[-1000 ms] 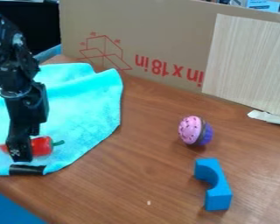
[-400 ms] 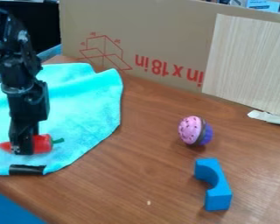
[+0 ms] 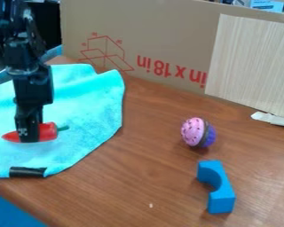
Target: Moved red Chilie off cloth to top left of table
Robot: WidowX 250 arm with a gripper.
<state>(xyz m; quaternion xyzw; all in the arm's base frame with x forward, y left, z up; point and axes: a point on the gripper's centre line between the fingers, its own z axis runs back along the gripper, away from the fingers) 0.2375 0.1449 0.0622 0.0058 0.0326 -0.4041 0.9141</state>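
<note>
Gripping the red chili (image 3: pixel 48 132) about its middle, the hand (image 3: pixel 30 138) hangs straight above it, over the left part of the turquoise cloth (image 3: pixel 91 115), which serves as the landmark here. The chili's long axis runs crosswise to the hand, red tip toward the cloth's left side and green stem (image 3: pixel 63 128) toward its right edge, so both ends stick out past the hand. The hand looks closed only as far as the chili's body lets it, pressed against the flesh; I judge the hold firm, and the chili seems to be just clear of the cloth. The goal likely lies beyond the cloth's far edge, on the table (image 3: pixel 150 168) near the cardboard (image 3: pixel 150 35), so the next move calls for more lift, then travel away from the cloth's near edge. A low path could drag the tip or stem through the raised folds at the cloth's far side. The toy cupcake (image 3: pixel 193 132) and blue block (image 3: pixel 218 188) lie right of the cloth, well off that route.
</note>
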